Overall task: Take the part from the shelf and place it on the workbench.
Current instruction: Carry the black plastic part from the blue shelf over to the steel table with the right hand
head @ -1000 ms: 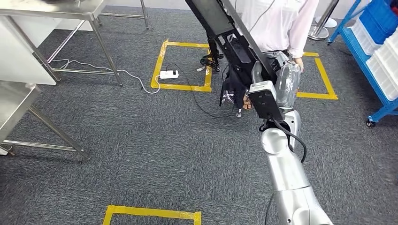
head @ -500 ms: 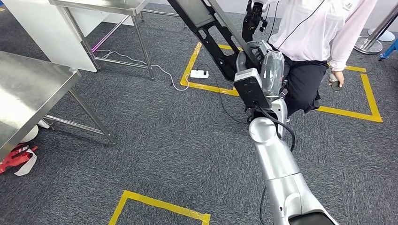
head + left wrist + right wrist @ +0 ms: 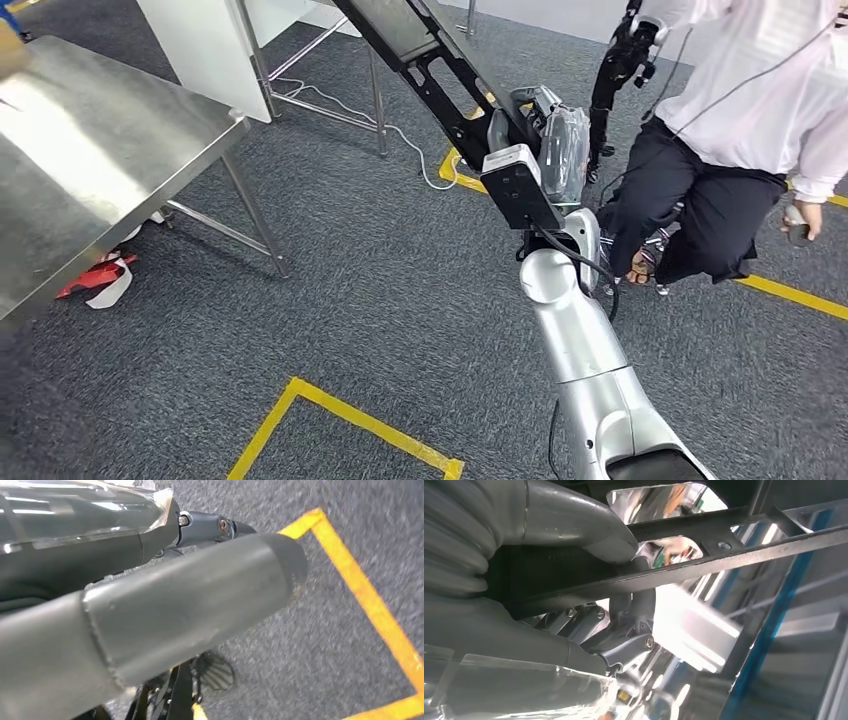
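The part (image 3: 415, 45) is a long black metal frame that slants up and away from my right hand (image 3: 540, 135) toward the picture's upper left. My right hand grips it near its lower end, at chest height above the carpet. In the right wrist view the grey thumb (image 3: 589, 525) presses on a black bar of the part (image 3: 734, 550), with darker fingers (image 3: 624, 635) under it. The steel workbench (image 3: 90, 170) stands at the left, its top bare where I see it. My left hand (image 3: 165, 595) hangs over the carpet, thumb stretched out, holding nothing.
A person (image 3: 760, 120) in a white shirt and dark trousers sits close at the right, holding a small device. A second steel table (image 3: 375, 95) and a white panel (image 3: 200, 45) stand behind. Yellow tape (image 3: 350, 425) marks squares on the grey carpet. A red object (image 3: 85, 280) lies under the workbench.
The whole picture has swung right as the camera turned: the workbench now shows much more at the left and the person sits further right. My right hand still holds the part.
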